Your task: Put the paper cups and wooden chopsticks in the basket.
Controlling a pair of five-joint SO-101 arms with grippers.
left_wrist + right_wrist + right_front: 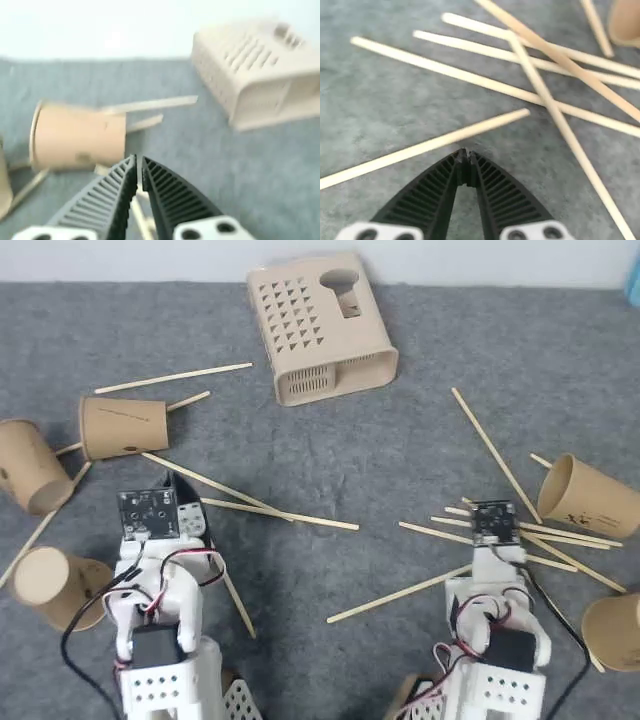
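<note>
The beige perforated basket (320, 330) lies at the back middle of the grey mat. Three paper cups lie on their sides at the left: one (125, 427) just beyond my left gripper (180, 490), two more (30, 468) (55, 585) nearer the mat's left edge. In the left wrist view my gripper (139, 164) is shut and empty, its tips short of that cup (80, 136). My right gripper (466, 156) is shut and empty, resting on the mat just in front of a chopstick (430, 145) with several chopsticks (530, 55) crossing beyond it. At the right lie two cups (590, 495) (615, 630).
Loose chopsticks are scattered across the mat: a pair (250, 505) between the arms, one (175, 378) behind the left cup, a long one (495, 452) at the right. The basket (260, 75) sits far off in the left wrist view. Bare mat (400, 440) lies before the basket.
</note>
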